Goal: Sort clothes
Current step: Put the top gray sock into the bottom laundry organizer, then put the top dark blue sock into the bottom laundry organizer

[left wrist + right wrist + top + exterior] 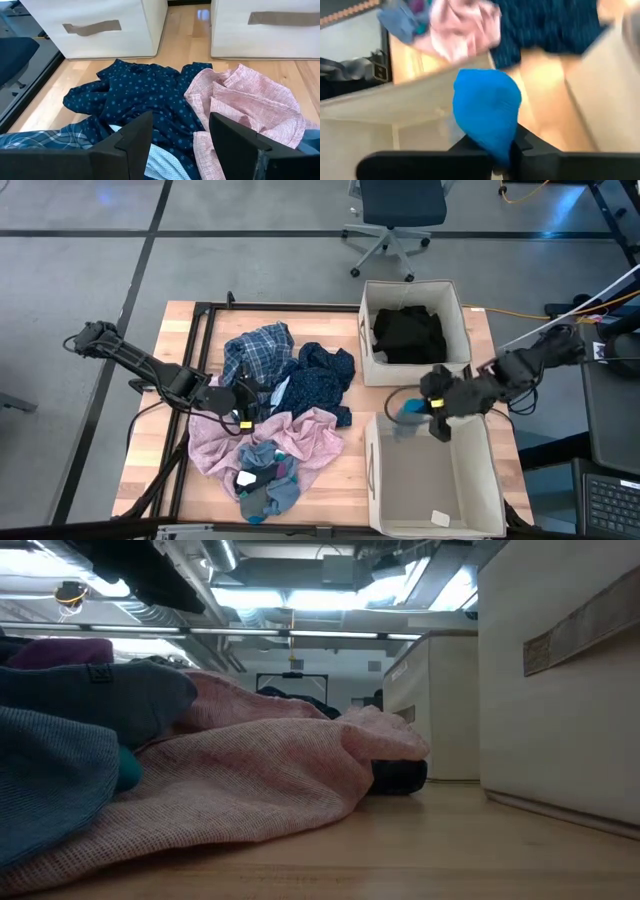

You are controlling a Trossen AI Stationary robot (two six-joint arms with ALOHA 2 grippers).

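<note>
wooden counter (150, 440) is carrying the clothes pile (280, 420) beside two bins; right gripper (428, 408) is clenching a blue garment (487, 112) over the near bin's (490, 480) rim; it should clear that rim before releasing. left gripper (180, 145) is hovering unclenched over the pile.

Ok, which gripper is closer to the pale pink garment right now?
Left. The left gripper hovers open at the pale pink garment's edge; the right gripper holds a blue garment over the bin.

Blue plaid shirt (256, 348), navy dotted garment (322, 375), pale pink cloth (300, 435), grey-teal socks (268, 480), black clothes (408, 332) in a beige bin (368, 340), bright blue sock (487, 112)
</note>
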